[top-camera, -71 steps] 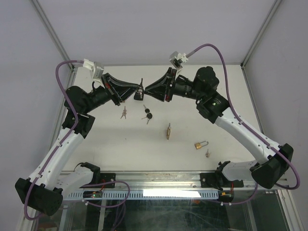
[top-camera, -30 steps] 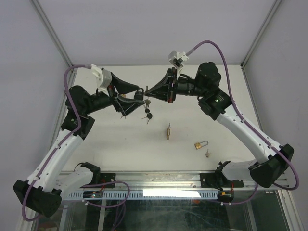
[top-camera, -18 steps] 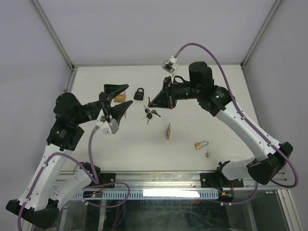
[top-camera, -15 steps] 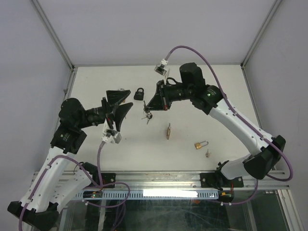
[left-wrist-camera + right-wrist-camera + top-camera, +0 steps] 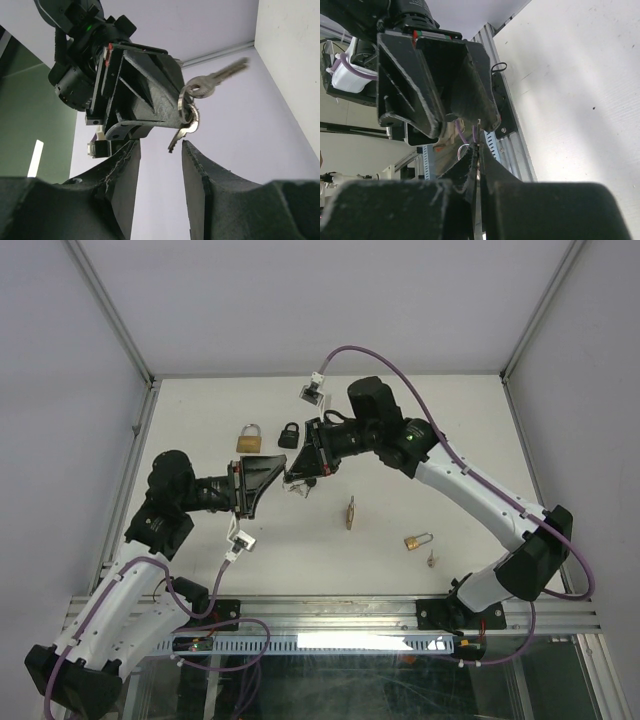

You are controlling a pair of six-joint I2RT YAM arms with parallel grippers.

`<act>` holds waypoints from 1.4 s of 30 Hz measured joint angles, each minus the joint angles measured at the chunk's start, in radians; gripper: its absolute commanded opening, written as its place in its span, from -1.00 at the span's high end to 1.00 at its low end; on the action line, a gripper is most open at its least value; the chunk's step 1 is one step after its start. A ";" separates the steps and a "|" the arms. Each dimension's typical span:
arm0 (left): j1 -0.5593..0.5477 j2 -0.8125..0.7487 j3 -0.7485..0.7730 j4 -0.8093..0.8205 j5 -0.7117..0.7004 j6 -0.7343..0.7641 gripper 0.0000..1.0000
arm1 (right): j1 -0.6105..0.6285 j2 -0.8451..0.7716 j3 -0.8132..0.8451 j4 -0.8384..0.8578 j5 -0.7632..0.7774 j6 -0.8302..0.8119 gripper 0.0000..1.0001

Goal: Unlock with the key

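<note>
Right gripper: the right gripper (image 5: 478,150) has its fingers pressed together, clamped on the ring of a bunch of silver metal keys (image 5: 204,86), at the centre of the top view.
Key bunch: held in the air at the right gripper's tip. In the left wrist view one key juts toward the upper right and another hangs down-left.
Left gripper: the left gripper (image 5: 160,146) has its jaws apart with nothing between them. It faces the right gripper from just left of it.
Key tip: the hanging key's point sits just above the gap between the left fingers (image 5: 125,170). Whether it touches one is hard to tell.
Black padlock: the small black padlock with a closed shackle (image 5: 289,435) lies on the white table (image 5: 470,410), above centre, just beyond both grippers.
Other locks: a brass padlock (image 5: 248,439) lies just left of the black one, a second brass padlock (image 5: 351,512) below centre, and a third brass padlock (image 5: 418,539) at lower right.
Loose key: a small loose key (image 5: 432,559) lies near the third lock.
</note>
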 measured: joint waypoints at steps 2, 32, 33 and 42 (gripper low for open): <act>0.000 0.002 0.000 -0.015 0.002 0.021 0.26 | 0.002 0.000 0.004 0.004 0.000 0.005 1.00; 0.000 0.039 0.187 -0.447 -0.188 -0.048 1.00 | -0.045 -0.056 0.018 -0.062 0.161 -0.131 -0.62; 0.000 0.068 0.246 -0.541 -0.229 -0.069 1.00 | -0.056 -0.109 -0.034 -0.035 0.205 -0.145 -0.63; -0.006 0.453 0.607 -1.142 -0.467 -0.605 1.00 | -0.061 -0.501 -0.455 0.402 0.379 -0.230 -0.76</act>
